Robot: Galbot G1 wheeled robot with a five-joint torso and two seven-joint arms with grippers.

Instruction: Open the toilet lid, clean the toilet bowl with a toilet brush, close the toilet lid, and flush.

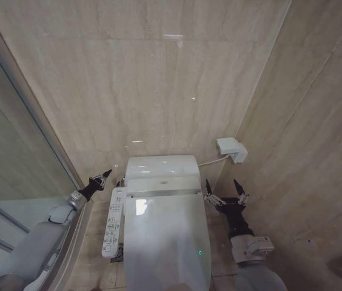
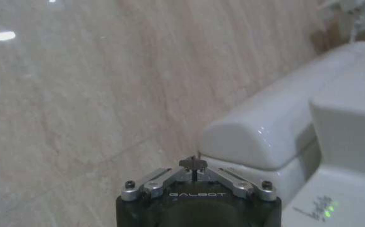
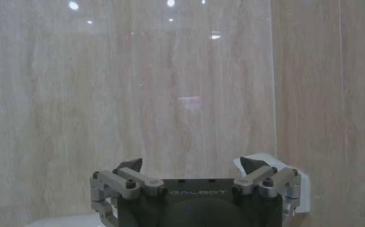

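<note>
One toilet stands at the wall, its one toilet lid (image 1: 166, 239) lying down over it at 6 o'clock, with one tank (image 1: 162, 168) behind. One control panel (image 1: 113, 229) hangs at 7 o'clock. One white wall box (image 1: 232, 150) sits at 2 o'clock. Two hands are counted: one left hand (image 1: 105, 175) with fingertips together, one right hand (image 1: 225, 187) with fingers spread apart.

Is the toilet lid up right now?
No, the toilet lid lies flat and closed over the bowl in the head view.
</note>
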